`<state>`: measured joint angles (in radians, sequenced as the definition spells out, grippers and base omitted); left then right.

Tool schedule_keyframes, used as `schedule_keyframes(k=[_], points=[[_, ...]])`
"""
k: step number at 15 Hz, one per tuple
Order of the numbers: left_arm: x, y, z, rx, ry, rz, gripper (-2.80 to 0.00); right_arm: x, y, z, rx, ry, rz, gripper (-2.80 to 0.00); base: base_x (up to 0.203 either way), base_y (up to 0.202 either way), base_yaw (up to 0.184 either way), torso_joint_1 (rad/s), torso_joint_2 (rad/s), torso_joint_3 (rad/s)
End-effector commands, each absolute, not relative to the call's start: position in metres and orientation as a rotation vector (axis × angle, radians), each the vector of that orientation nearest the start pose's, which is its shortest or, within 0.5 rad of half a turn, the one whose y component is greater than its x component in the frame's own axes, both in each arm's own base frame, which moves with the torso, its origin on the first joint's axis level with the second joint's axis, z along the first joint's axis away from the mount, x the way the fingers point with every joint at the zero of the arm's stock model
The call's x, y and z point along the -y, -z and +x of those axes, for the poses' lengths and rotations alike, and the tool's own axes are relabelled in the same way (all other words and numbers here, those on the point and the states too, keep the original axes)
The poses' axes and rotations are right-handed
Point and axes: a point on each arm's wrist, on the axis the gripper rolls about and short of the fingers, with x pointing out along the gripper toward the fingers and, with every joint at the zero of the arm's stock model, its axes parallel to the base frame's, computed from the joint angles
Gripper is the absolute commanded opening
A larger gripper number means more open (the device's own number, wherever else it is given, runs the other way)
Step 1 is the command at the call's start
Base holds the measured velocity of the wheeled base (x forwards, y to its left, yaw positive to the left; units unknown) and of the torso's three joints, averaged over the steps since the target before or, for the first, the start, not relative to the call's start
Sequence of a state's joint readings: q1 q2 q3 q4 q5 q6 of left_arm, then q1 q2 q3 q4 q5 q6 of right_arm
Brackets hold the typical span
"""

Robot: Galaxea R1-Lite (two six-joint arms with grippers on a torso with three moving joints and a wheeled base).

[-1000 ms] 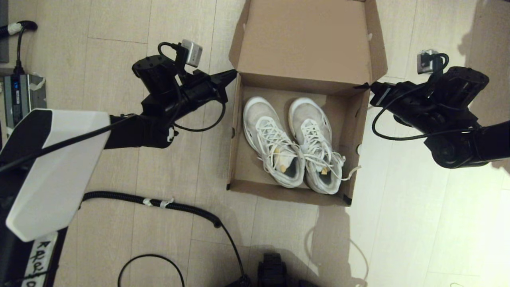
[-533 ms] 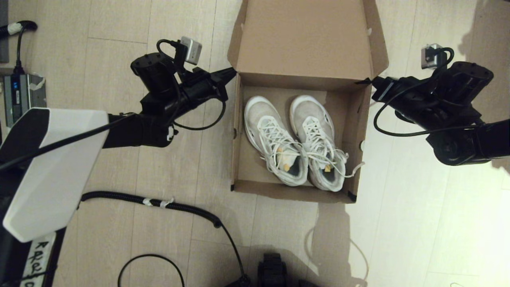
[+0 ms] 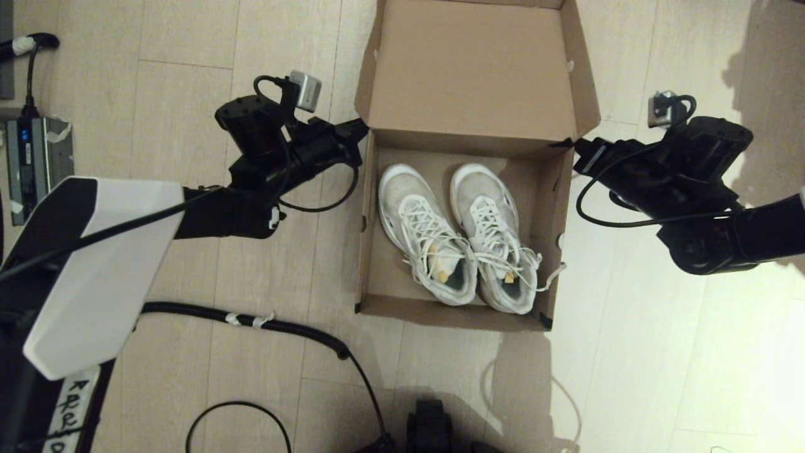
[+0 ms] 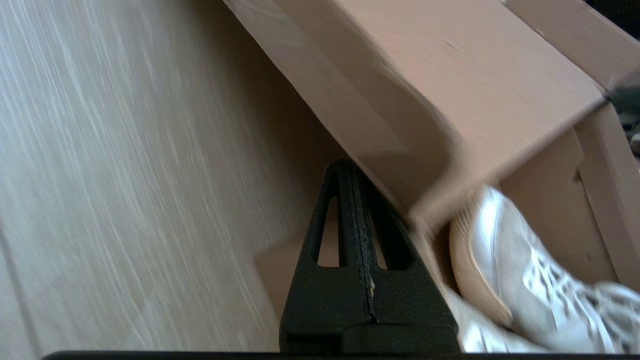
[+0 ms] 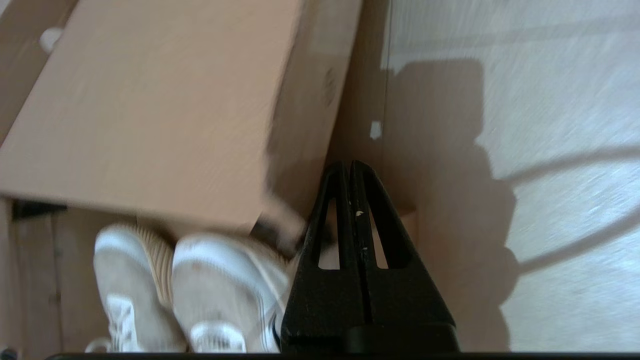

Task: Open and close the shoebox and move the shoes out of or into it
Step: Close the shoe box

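Shoebox (image 3: 371, 251): brown cardboard, standing on the floor (image 3: 188, 126) in front of the robot, between the two arms; black tape shows at the near right corner.
Lid (image 3: 471, 69): hinged at the far wall, raised and leaning away from the robot, its inner face in view; side flaps stand along both edges.
Shoes (image 3: 462, 236): white lace-up pair lying side by side on the bottom of the shoebox, toes toward the hinge, heels toward the robot; they fill most of the width of the box; one lace hangs over the right wall.
Left claw (image 3: 360, 126): at the far left corner of the shoebox, tip against the lower corner of the lid's left flap; in the left wrist view the left claw (image 4: 350, 172) has its fingers pressed together with nothing between them.
Right claw (image 3: 577, 146): at the far right corner, tip at the lid's right flap where it meets the box wall; in the right wrist view the right claw (image 5: 350, 170) is clenched, holding nothing.
Cable (image 3: 251, 321): black corrugated hose lying on the floor near the robot's base, left of the shoebox.
Power unit (image 3: 34, 157): grey device at the far left edge.
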<state>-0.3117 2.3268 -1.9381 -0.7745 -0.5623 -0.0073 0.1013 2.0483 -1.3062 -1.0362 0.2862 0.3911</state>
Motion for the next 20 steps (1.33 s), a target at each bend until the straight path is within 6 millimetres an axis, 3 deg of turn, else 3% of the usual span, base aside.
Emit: schedule_keyframes(k=[1, 3, 8, 12, 14, 16, 20], points=[[0.163, -0.24, 0.47, 0.354, 0.861, 0.017, -2.8, -0.06, -0.215, 0.422, 0.173, -0.451, 0.374, -2.8, 0.0, 0.0, 0.0, 0.0, 0.0, 0.0], [0.167, -0.233, 0.473, 0.336, 0.846, -0.039, -2.8, -0.068, -0.21, 0.425, 0.154, -0.464, 0.405, -2.8, 0.0, 0.0, 0.0, 0.0, 0.0, 0.0], [0.176, -0.204, 0.469, 0.221, 0.826, -0.138, -2.8, -0.068, -0.201, 0.418, 0.115, -0.431, 0.414, -2.8, 0.0, 0.0, 0.0, 0.0, 0.0, 0.0], [0.17, -0.172, 0.447, 0.127, 0.821, -0.152, -2.8, -0.064, -0.2, 0.403, 0.089, -0.402, 0.418, -2.8, 0.0, 0.0, 0.0, 0.0, 0.0, 0.0], [0.167, -0.183, 0.438, 0.194, 0.821, -0.147, -2.8, -0.062, -0.214, 0.399, 0.129, -0.403, 0.414, -2.8, 0.0, 0.0, 0.0, 0.0, 0.0, 0.0], [0.164, -0.208, 0.431, 0.259, 0.817, -0.143, -2.8, -0.06, -0.227, 0.39, 0.157, -0.406, 0.411, -2.8, 0.0, 0.0, 0.0, 0.0, 0.0, 0.0], [0.162, -0.213, 0.435, 0.285, 0.806, -0.135, -2.8, -0.058, -0.236, 0.38, 0.142, -0.377, 0.415, -2.8, 0.0, 0.0, 0.0, 0.0, 0.0, 0.0]])
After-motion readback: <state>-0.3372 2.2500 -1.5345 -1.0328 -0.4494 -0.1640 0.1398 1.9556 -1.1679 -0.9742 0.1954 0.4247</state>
